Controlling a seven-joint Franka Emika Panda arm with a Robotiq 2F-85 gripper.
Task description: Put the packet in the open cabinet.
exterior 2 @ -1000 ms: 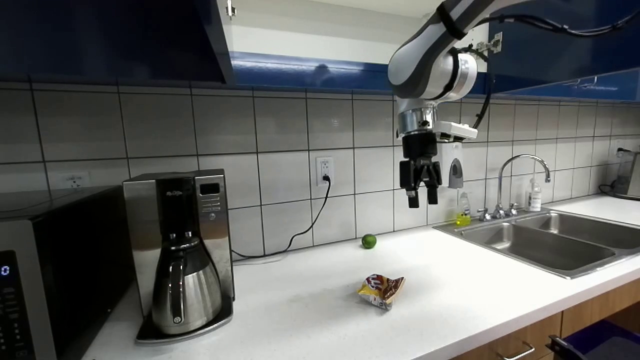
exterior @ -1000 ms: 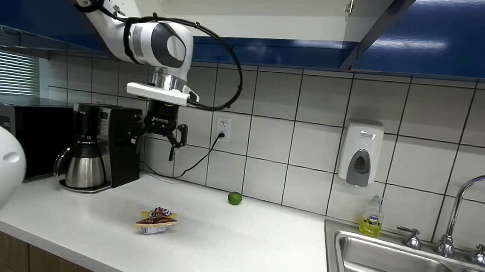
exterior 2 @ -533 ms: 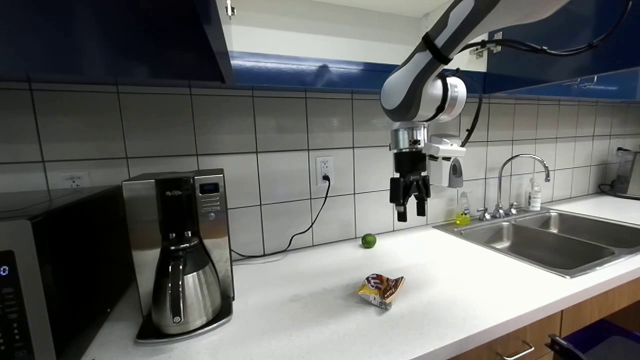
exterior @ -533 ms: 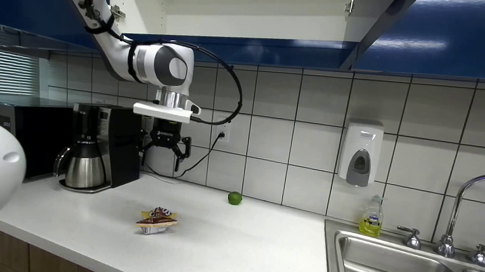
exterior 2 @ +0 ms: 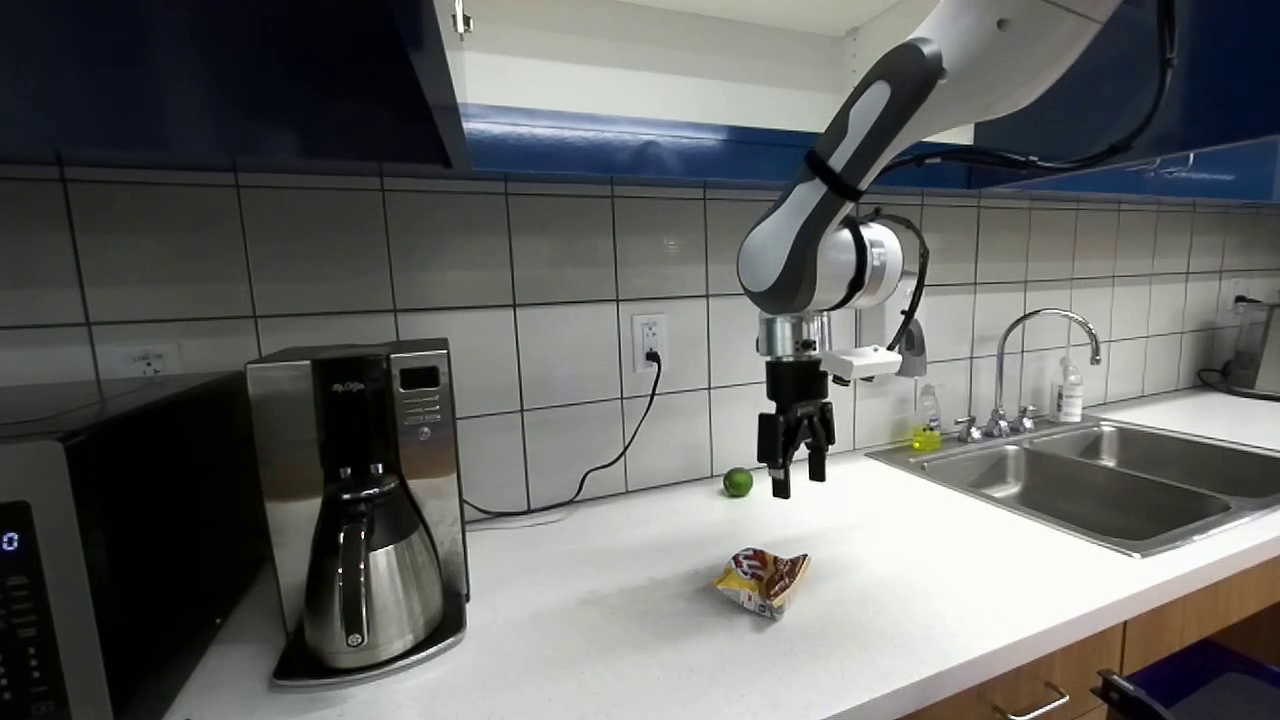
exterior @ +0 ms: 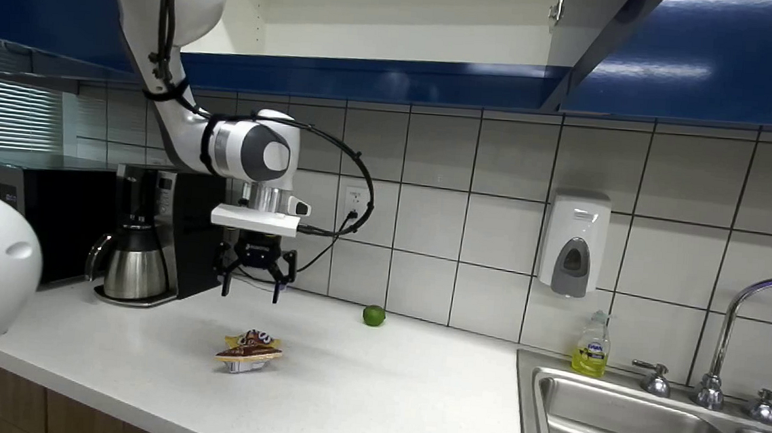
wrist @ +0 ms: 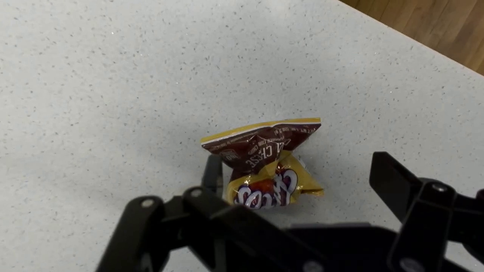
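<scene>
The packet point(exterior: 249, 353), brown and yellow and crinkled, lies on the white counter in both exterior views point(exterior 2: 763, 580). In the wrist view the packet point(wrist: 261, 151) sits nearer the left finger, which overlaps its edge in the picture. My gripper point(exterior: 251, 293) points down above the counter, higher than the packet and apart from it; it also shows in an exterior view point(exterior 2: 800, 482). Its jaws stand wide apart with nothing between them in the wrist view point(wrist: 297, 166) but the packet below. The open cabinet point(exterior: 405, 34) is overhead, blue outside with a white interior point(exterior 2: 650, 60).
A coffee maker point(exterior 2: 375, 510) and a microwave point(exterior 2: 150, 500) stand on the counter. A green fruit point(exterior: 373, 315) lies near the tiled wall. A sink point(exterior: 525, 410), a yellow soap bottle point(exterior: 591, 350) and a wall dispenser point(exterior: 574, 246) are at one side. A cord point(exterior 2: 610, 465) hangs from the outlet.
My arm and gripper have moved down from near cabinet height toward the counter, closer to the packet. The gripper stays open. The packet has not moved.
</scene>
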